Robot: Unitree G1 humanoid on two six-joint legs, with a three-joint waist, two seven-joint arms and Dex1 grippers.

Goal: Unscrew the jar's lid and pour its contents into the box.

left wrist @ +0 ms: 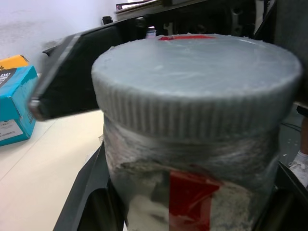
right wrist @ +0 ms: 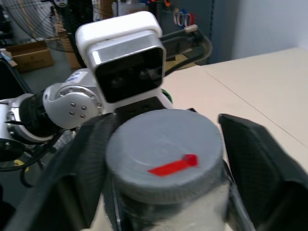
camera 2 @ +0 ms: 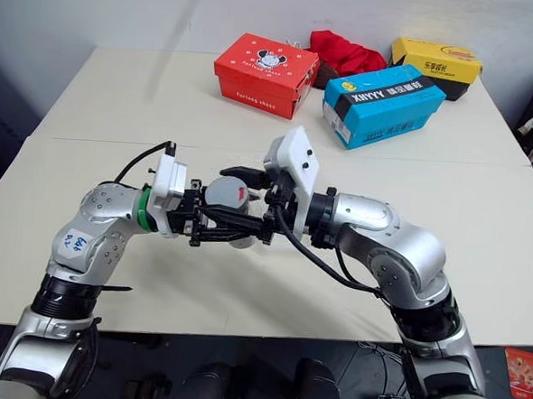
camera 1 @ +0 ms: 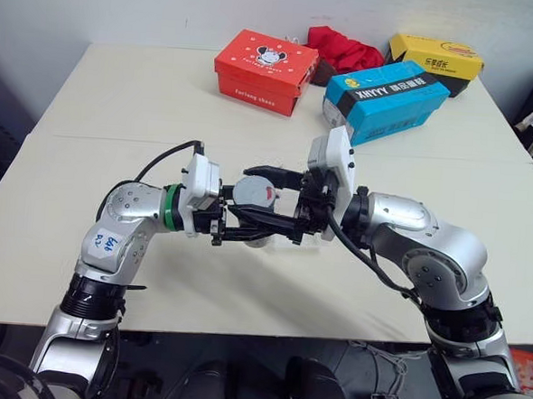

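one jar [left wrist: 192, 183], clear with a red label strip, held up above the pale worktop [camera 1: 119, 100] near its front middle, between the two arms. left pincer [camera 1: 263, 228] comes in level from the robot's left and is clenched on the jar's body, its black fingers [camera 1: 246, 234] running along under and beside the jar. one lid [right wrist: 166, 159], grey and ribbed at the rim, with a small red mark on top, still seated on the jar. right pincer [right wrist: 163, 168] comes in from the opposite side; its two black fingers [right wrist: 262, 163] stand on either side of the lid, close against the rim, and i cannot tell whether they are actually gripping it or only bracketing it. contents of the jar: cannot be made out through the cloudy wall. at the far edge of the worktop, well apart from the arms, three cardboard boxes, counted: one red box [camera 1: 263, 70], one blue box [camera 1: 386, 100] just beside it, one yellow box [camera 1: 435, 58] behind the blue one. one red cloth [camera 1: 345, 47] bunched between the red and yellow boxes. one seam runs across the worktop, behind the arms. two arms, two pincers, both meeting at the one jar.
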